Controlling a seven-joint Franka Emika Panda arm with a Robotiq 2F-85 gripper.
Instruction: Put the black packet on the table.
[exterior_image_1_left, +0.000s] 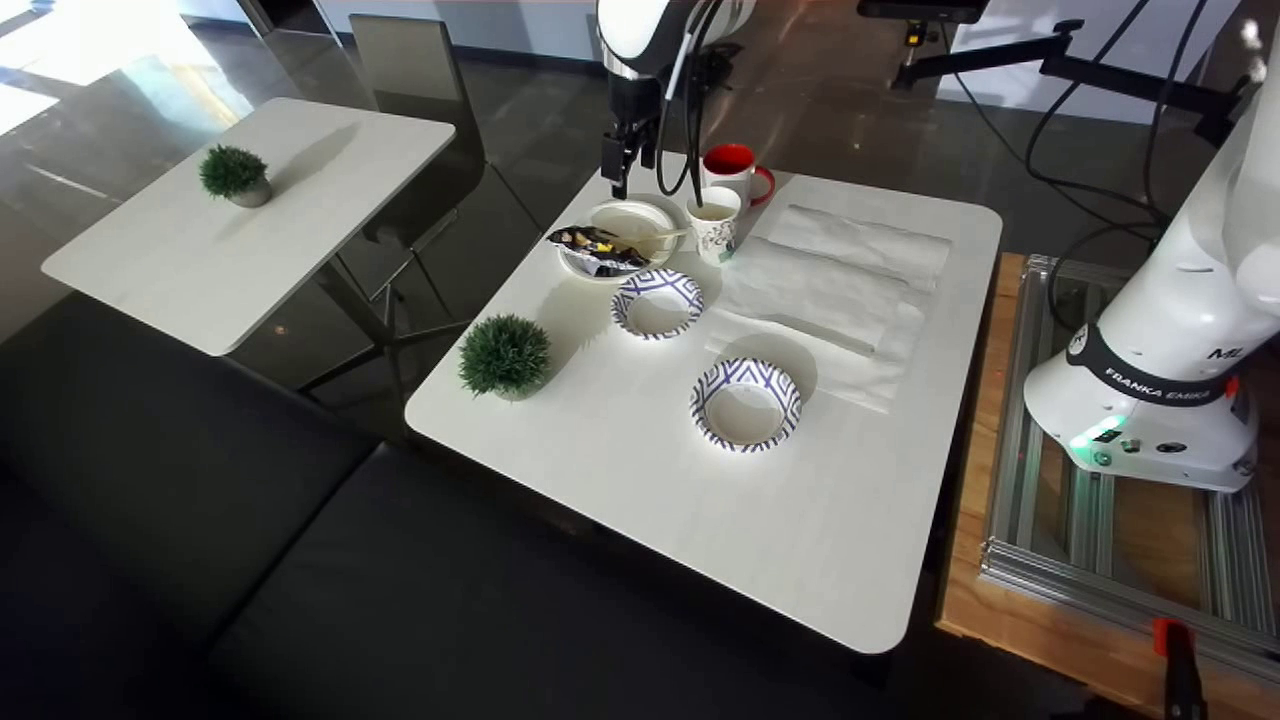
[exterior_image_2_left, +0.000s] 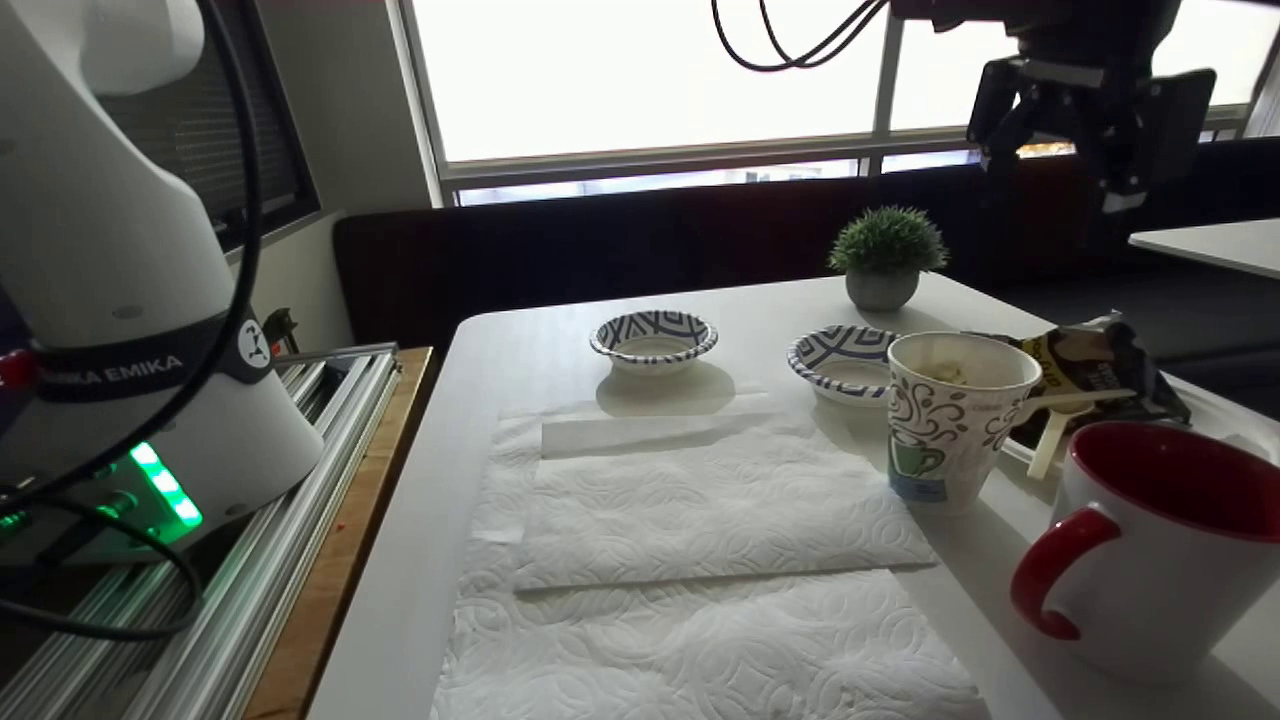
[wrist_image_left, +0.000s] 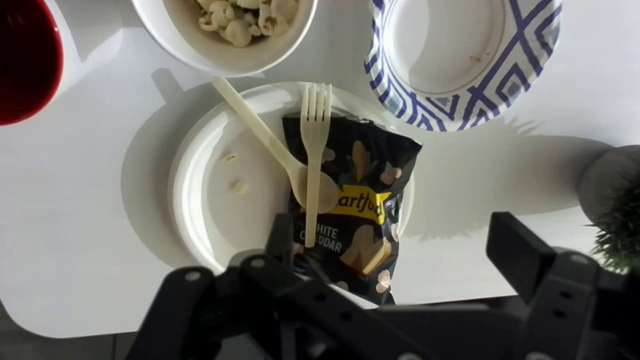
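Observation:
The black packet (wrist_image_left: 370, 240) with a yellow label lies on a white paper plate (wrist_image_left: 187, 180), overhanging its rim. A pale fork (wrist_image_left: 314, 145) and a spoon (wrist_image_left: 255, 122) lie across the packet. The packet also shows in both exterior views (exterior_image_1_left: 600, 245) (exterior_image_2_left: 1090, 355). The plate stands on the large white table (exterior_image_1_left: 640, 450), near a corner. My gripper (wrist_image_left: 397, 245) is open and empty above the plate side of the table, apart from the packet. It also shows in both exterior views (exterior_image_1_left: 630, 175) (exterior_image_2_left: 1060, 175). In the wrist view its left finger overlaps the packet's lower left edge.
A paper cup (exterior_image_1_left: 714, 240) with popcorn and a red-white mug (exterior_image_1_left: 733, 180) stand beside the plate. Two patterned bowls (exterior_image_1_left: 705, 415) (exterior_image_1_left: 625, 310), a green plant (exterior_image_1_left: 505, 355) and paper towels (exterior_image_1_left: 815, 290) are on the table. A smaller white table (exterior_image_1_left: 200, 260) stands apart.

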